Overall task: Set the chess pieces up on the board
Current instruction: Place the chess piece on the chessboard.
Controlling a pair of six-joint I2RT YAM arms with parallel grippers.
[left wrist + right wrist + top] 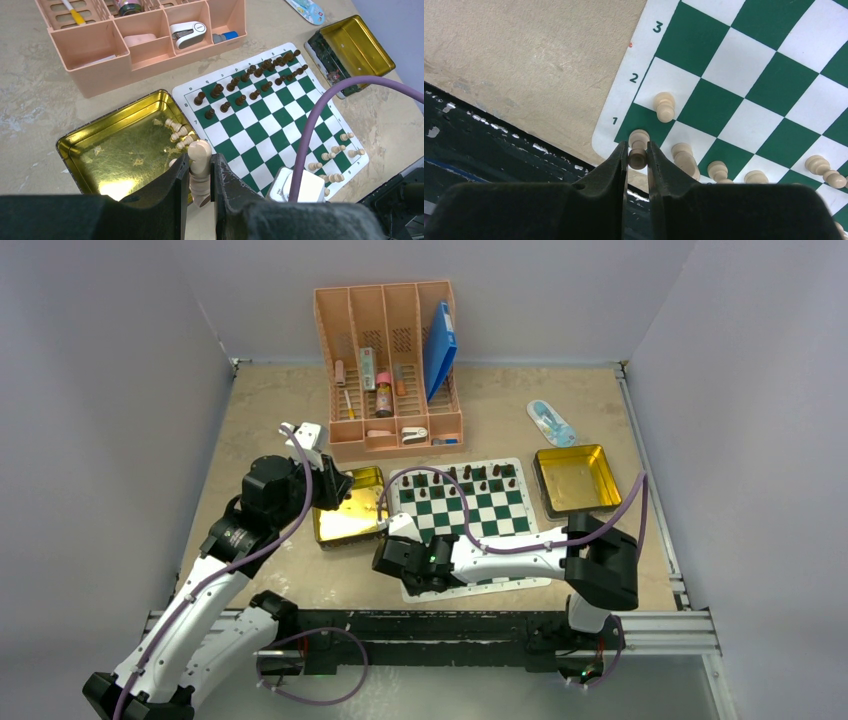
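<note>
Chessmen pinched by both grippers, the left above the gold tin, the right at the near side of the board (470, 515).
We see the left gripper (200, 176) narrowly parted and clamped on a pale chessman (200, 156), held upright with its head above the fingertips. Directly beyond the tips lies the gold tin (100, 150), with a few pale pieces (177, 132) by its board-side wall. Farther beyond and to the right, the dark pieces (240, 85) stand along the board's far rows. We see the right gripper (638, 151) almost closed on a pale pawn (639, 136) at the green corner square beside the numeral 1. A second pale pawn (664, 106) stands just beyond the tips, and more pale men (719, 170) line up right of the fingers.
</note>
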